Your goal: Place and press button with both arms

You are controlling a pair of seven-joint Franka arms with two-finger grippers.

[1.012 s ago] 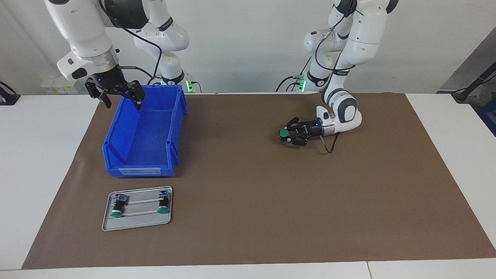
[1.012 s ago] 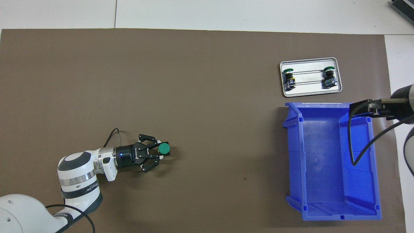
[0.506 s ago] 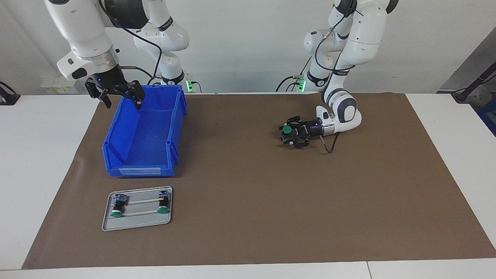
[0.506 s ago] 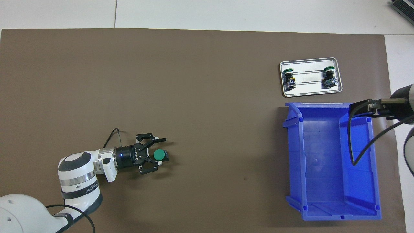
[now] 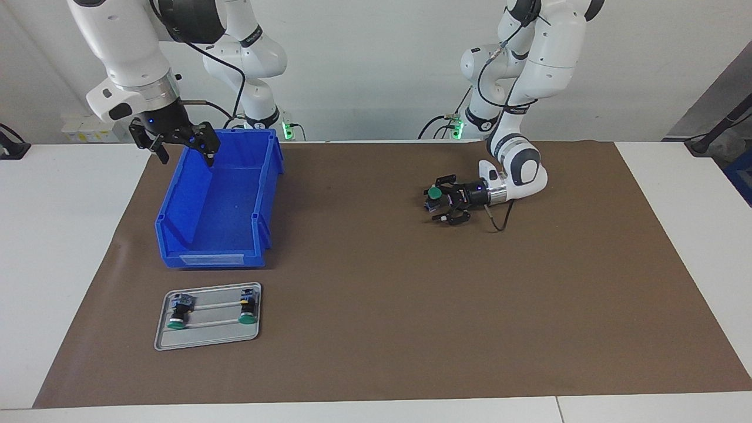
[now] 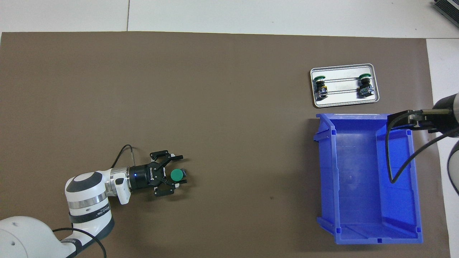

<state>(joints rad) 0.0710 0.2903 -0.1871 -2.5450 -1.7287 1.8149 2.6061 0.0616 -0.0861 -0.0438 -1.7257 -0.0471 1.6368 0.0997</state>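
The left gripper [image 5: 439,205] [image 6: 175,175] has opened wider, so its fingers, still spread level with the mat, now stand farther apart. The button [image 5: 433,193] [image 6: 176,174] between them has not turned: its green cap faced up and still faces up. Gripper and button have also drawn back slightly, away from the bin and toward the left arm's base
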